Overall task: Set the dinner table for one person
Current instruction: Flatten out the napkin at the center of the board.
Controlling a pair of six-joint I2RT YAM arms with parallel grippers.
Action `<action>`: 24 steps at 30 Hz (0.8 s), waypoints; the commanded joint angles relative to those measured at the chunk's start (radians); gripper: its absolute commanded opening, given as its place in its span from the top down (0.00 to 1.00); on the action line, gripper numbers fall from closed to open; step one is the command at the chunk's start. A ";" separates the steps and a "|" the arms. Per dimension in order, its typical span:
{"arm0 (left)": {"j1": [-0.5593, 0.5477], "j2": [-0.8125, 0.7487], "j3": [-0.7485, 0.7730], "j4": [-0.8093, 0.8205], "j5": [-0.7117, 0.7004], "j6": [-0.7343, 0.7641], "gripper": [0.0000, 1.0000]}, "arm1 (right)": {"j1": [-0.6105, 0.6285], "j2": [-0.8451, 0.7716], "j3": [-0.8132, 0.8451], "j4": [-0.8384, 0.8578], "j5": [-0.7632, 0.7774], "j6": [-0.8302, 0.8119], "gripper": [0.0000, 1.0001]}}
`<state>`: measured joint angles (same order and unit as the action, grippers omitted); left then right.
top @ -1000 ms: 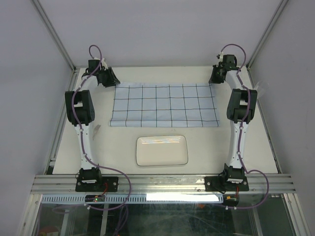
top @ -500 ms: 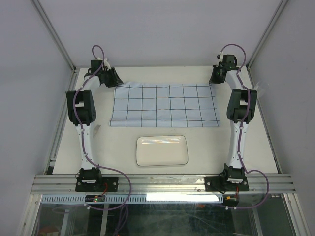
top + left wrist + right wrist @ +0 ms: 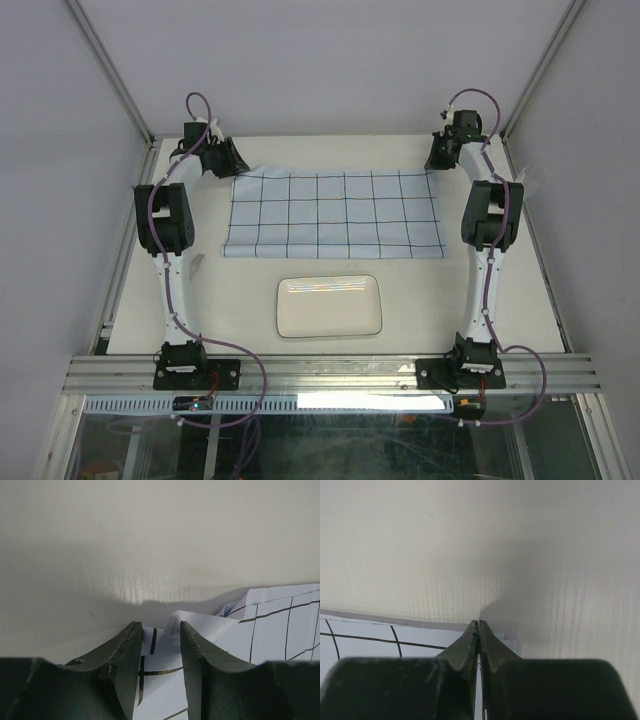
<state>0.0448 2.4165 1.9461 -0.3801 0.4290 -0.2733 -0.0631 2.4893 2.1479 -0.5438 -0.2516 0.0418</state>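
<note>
The worktop (image 3: 230, 290) fills the top view. A blue checked cloth (image 3: 335, 212) lies spread flat on its far half, and a white plate (image 3: 329, 306) sits nearer, apart from the cloth.

In the left wrist view, the left fingers (image 3: 122, 660) stand apart over a crumpled cloth corner, holding nothing.

In the right wrist view, the right fingers (image 3: 465, 650) are pressed together at the other far corner and seem to pinch it.

So the cloth is down. I think the plate goes on it next, and what look like a fork and a clear cup lie off to the sides.

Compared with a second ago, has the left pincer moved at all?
Yes. The left pincer has shifted slightly right, toward the far left corner of the cloth, judged against the plate, which stayed put.
</note>
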 commanded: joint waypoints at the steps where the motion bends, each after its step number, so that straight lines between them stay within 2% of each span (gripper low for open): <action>1: -0.008 -0.118 -0.019 0.046 0.027 0.000 0.62 | -0.001 -0.151 0.001 0.014 -0.023 -0.024 0.96; 11: -0.007 -0.173 -0.027 0.006 0.032 0.010 0.62 | -0.001 -0.234 -0.036 -0.030 -0.058 -0.037 0.96; 24: -0.010 -0.254 -0.245 -0.004 0.072 -0.014 0.63 | 0.002 -0.261 -0.111 -0.122 -0.090 -0.039 0.96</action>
<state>0.0448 2.2547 1.7523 -0.3893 0.4568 -0.2775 -0.0628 2.3119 2.0636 -0.6376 -0.3157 0.0185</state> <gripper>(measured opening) 0.377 0.043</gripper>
